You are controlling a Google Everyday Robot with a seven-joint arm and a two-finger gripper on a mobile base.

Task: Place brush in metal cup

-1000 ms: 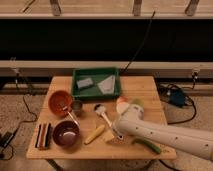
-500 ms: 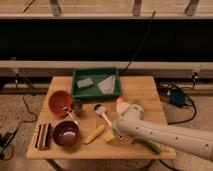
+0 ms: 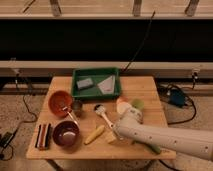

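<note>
The arm [image 3: 165, 139] reaches in from the lower right and ends over the front middle of the wooden tabletop [image 3: 145, 90]. The hand [image 3: 116, 131] lies at the arm's tip, largely hidden under the white wrist; whether it is spread or pressed together cannot be told.

The brush [image 3: 102, 114] lies flat on the tabletop just up and left of the hand, with its round pale head at the far end and its handle running back toward the hand. Whether the hand touches the handle cannot be told.

The metal cup [image 3: 77, 106] stands upright farther left of the hand, beyond the brush head and apart from it. It sits just beside the orange-red bowl [image 3: 60, 101].

The yellow vegetable [image 3: 94, 134] lies just left of the hand. The dark purple bowl [image 3: 66, 134] sits beyond it, well to the left.

The green tray [image 3: 96, 92] sits behind the hand at the tabletop's far edge.
</note>
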